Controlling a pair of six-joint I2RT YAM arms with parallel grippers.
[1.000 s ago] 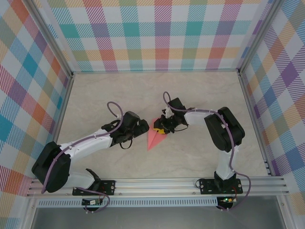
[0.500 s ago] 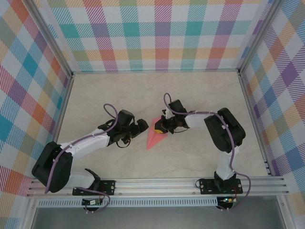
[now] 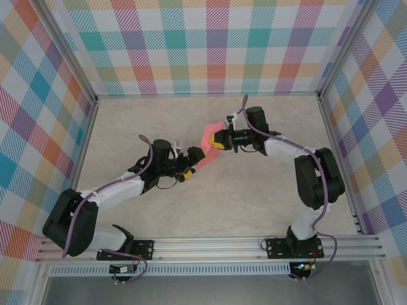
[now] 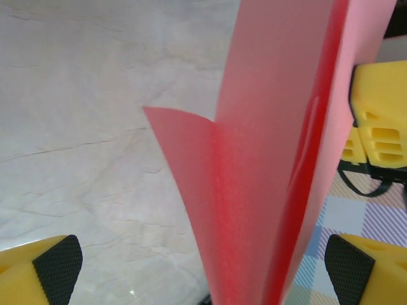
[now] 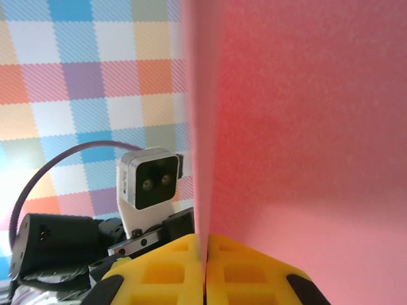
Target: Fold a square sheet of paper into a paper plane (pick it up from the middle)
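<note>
Paper plane (image 3: 206,145) looks fully folded, held above table, mid-scene. My right gripper (image 3: 218,141) clamped on its middle. My left gripper (image 3: 191,160) jaws wide apart, near tip between them. Likely left: final crease or set-down.

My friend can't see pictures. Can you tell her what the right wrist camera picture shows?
Pink paper is pinched between the two yellow fingers of the right end effector and rises up the right side of the picture. Behind it, on the left, are the other arm's white camera and a colourful checked wall.
</note>
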